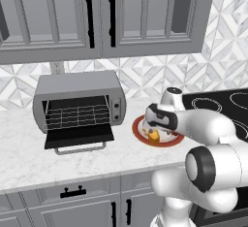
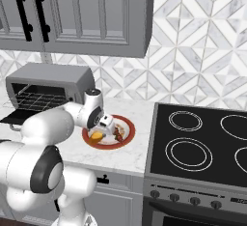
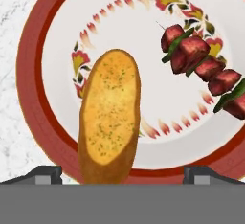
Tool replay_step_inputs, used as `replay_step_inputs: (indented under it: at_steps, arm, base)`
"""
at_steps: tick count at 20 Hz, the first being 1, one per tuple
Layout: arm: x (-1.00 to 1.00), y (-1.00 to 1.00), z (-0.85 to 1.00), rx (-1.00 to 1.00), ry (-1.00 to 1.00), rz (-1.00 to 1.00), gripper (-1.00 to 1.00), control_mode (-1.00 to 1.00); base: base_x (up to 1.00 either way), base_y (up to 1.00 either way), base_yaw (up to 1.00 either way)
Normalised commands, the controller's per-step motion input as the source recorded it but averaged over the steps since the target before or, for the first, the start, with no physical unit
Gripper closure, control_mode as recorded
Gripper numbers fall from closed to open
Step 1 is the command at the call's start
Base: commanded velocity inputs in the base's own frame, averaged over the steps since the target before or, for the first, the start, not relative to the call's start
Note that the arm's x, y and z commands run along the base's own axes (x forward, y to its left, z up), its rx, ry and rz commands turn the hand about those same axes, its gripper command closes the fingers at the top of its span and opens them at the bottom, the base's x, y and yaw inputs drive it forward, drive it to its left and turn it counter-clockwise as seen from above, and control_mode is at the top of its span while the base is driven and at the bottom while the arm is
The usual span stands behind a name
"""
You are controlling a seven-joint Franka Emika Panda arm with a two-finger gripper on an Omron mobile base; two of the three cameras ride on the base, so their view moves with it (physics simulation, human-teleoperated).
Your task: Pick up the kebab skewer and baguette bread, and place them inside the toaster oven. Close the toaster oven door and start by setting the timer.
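The baguette bread (image 3: 110,117), a golden stub, lies on the left half of a red-rimmed plate (image 3: 28,74). The kebab skewer (image 3: 206,67), with dark red meat chunks, lies on the plate's right half. My gripper (image 3: 123,175) hangs just above the plate, open, its fingertips (image 3: 45,174) wide on either side of the baguette's near end and holding nothing. From the base, the gripper (image 1: 155,128) covers part of the plate (image 1: 140,133), with the baguette (image 1: 153,137) showing under it. The toaster oven (image 1: 80,97) stands left of the plate, its door (image 1: 80,135) folded down open and the wire rack bare.
A black cooktop (image 2: 202,143) lies right of the plate (image 2: 126,123). Grey upper cabinets (image 1: 97,12) hang over the oven. The oven's knob panel (image 1: 116,109) faces the plate side. The marble counter's (image 1: 29,158) front edge runs close below the open door.
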Motion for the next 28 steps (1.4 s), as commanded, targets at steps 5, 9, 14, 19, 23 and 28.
replay_step_inputs:
  at_steps: [5, 9, 14, 19, 23, 28]
  arm:
    - [0.0, 0.0, -0.27, 0.0, 0.0, 0.0, -1.0, -1.0]
    - [0.01, 0.0, -0.14, 0.0, 0.0, 0.0, -1.0, -1.0]
    - [0.09, 0.01, -0.03, 0.0, 0.0, 0.0, -1.0, -1.0]
    - [0.24, 0.07, -0.02, 0.0, 0.0, 0.0, -1.0, -1.0]
    - [0.26, 0.04, -0.08, 0.0, 0.0, 0.0, -1.0, -1.0]
    - [0.0, 0.0, -0.14, 0.0, 0.0, 0.0, -1.0, -1.0]
  base:
    - [0.0, 0.0, 0.0]
    - [0.0, 0.0, 0.0]
    - [0.0, 0.0, 0.0]
    - [0.0, 0.0, 0.0]
    - [0.0, 0.0, 0.0]
    - [0.0, 0.0, 0.0]
